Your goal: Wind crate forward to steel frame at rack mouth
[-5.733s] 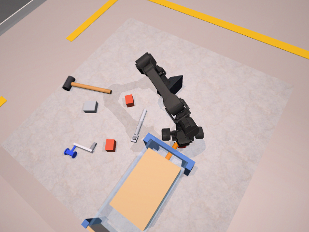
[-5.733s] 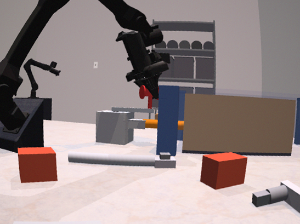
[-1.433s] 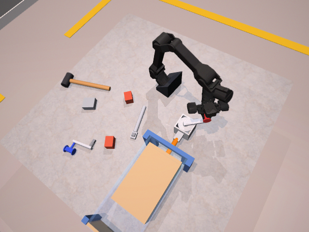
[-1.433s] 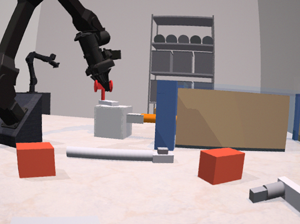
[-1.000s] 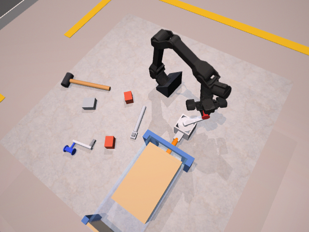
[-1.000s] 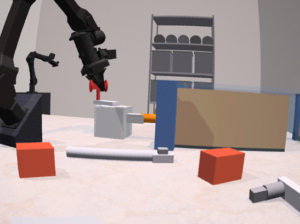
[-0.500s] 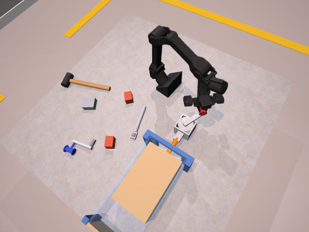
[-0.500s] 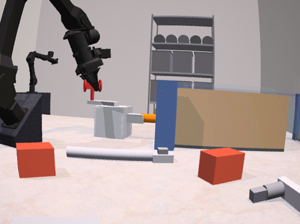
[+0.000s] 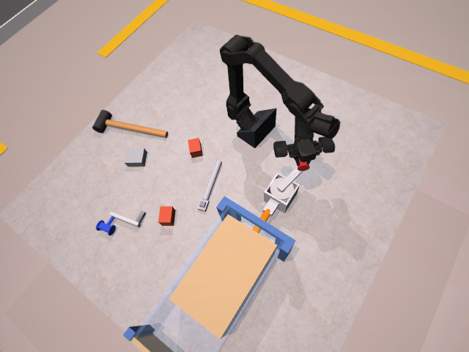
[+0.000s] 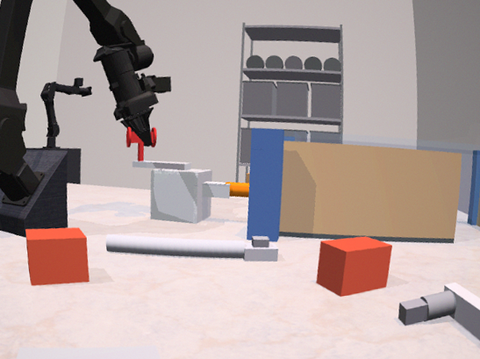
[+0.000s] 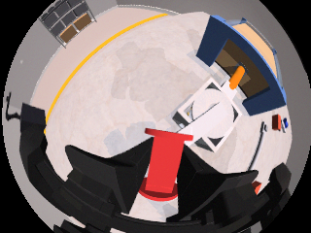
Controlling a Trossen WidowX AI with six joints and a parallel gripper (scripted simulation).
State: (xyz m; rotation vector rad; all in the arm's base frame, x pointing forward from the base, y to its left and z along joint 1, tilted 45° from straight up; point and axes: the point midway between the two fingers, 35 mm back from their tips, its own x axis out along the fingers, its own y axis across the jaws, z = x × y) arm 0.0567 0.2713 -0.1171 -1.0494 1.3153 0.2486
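Red spool grip (image 9: 303, 165) (image 10: 133, 136) (image 11: 165, 162) sat pinched in our narrowly parted fingers (image 9: 305, 160) (image 10: 145, 139).
Below, the white crank arm (image 9: 291, 179) (image 10: 160, 164) (image 11: 206, 124) slanted to the winch (image 9: 280, 192) (image 10: 178, 195); the crate (image 9: 227, 276) (image 10: 369, 187) lay beyond, behind the blue frame (image 9: 257, 223) (image 10: 262, 182) (image 11: 248, 63).

A workshop or warehouse bay: beyond the pincer (image 9: 303, 160) (image 10: 145, 137) (image 11: 164, 167) stand shelves (image 10: 288, 29) of bins, with yellow floor lines (image 9: 341, 34) (image 11: 87, 64) and a mallet (image 9: 130, 127) farther off.

Black-headed mallet (image 9: 130, 127) beside a grey block (image 9: 135, 157) on the bench (image 9: 333, 212).
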